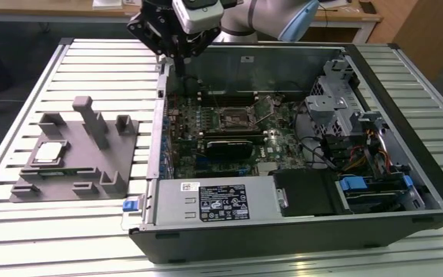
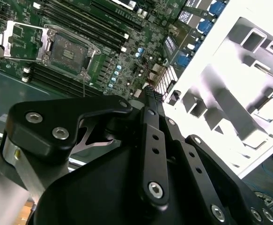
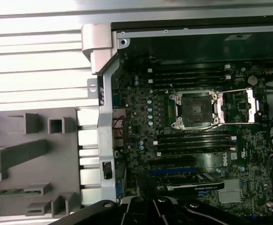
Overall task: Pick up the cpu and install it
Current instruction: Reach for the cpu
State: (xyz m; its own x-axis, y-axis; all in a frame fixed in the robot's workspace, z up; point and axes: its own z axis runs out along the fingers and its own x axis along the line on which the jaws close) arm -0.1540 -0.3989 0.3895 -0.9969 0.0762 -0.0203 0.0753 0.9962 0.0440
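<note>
In the exterior view, the pale silver-white cpu (image 1: 48, 152) sits on a plain grey fixture (image 1: 83, 173), left of frame. The tabletop (image 1: 90, 69) is white with parallel ribs. The motherboard (image 1: 229, 124) is green, the pincer (image 1: 177, 57) black, and the latch (image 1: 131, 204) blue.

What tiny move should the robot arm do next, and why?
Probably swing toward the exterior view's left, over the grey plastic fixture. The small pale silver square cpu lies there, while the black end effector hangs shut and empty above the edge of the open black computer case, far from it.
</note>
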